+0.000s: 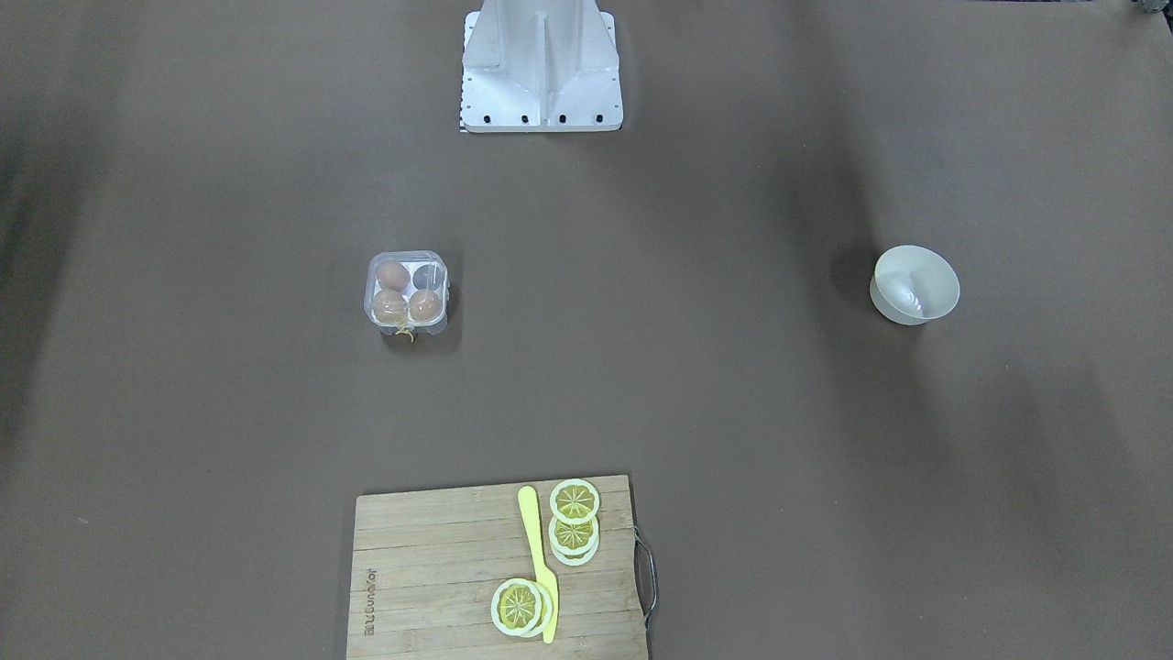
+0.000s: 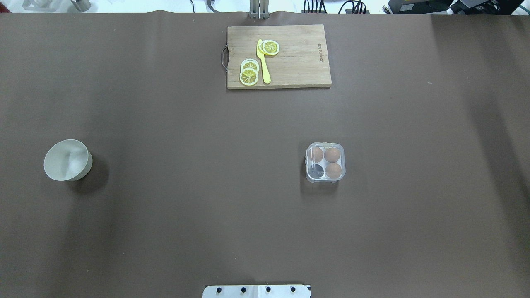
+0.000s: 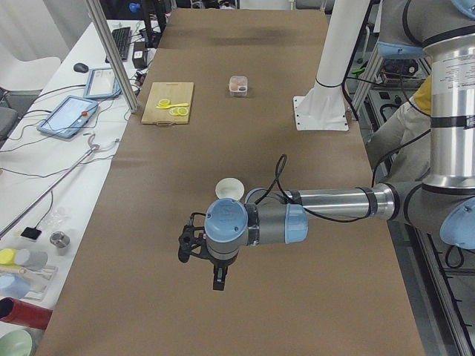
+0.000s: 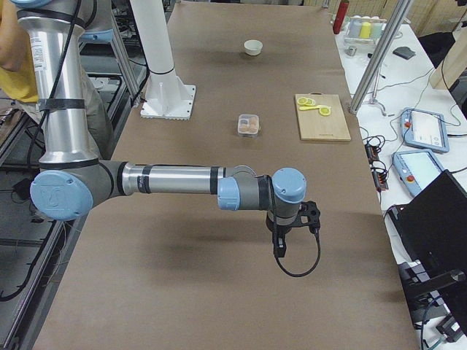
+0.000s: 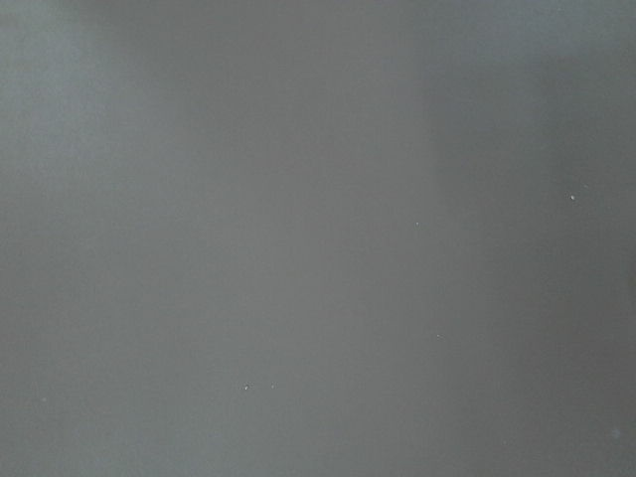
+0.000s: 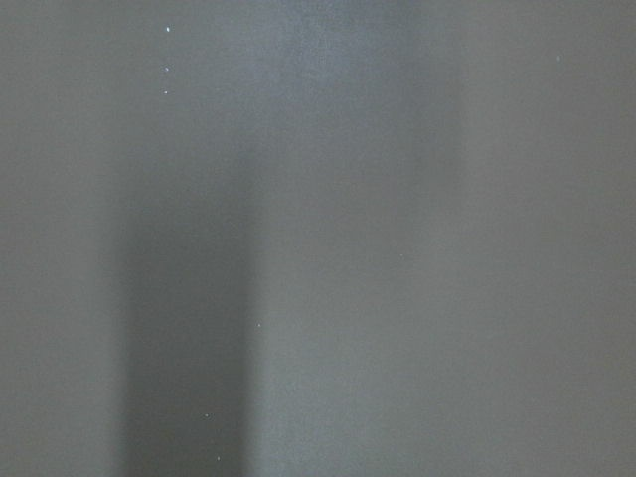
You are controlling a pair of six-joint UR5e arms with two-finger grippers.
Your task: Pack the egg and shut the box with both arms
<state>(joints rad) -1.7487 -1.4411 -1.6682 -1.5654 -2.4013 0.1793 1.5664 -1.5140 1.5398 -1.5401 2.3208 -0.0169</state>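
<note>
The box (image 1: 407,293) stands on the brown table, in the overhead view (image 2: 325,162) right of centre. Its clear lid seems to lie shut over the tray. Three orange-brown eggs fill three cells, one egg (image 2: 332,155) at the far right, and one dark cell (image 2: 316,169) is empty. Both arms are far from the box. My left gripper (image 3: 217,280) hangs over the table's left end. My right gripper (image 4: 279,246) hangs over the right end. They show only in the side views, so I cannot tell whether they are open or shut. Both wrist views show only bare table.
A pale round bowl (image 2: 67,160) sits at the left. A wooden cutting board (image 2: 298,58) with lemon slices (image 2: 249,76) and a yellow knife (image 2: 263,62) lies at the far edge. The white robot base (image 1: 541,69) stands at the near edge.
</note>
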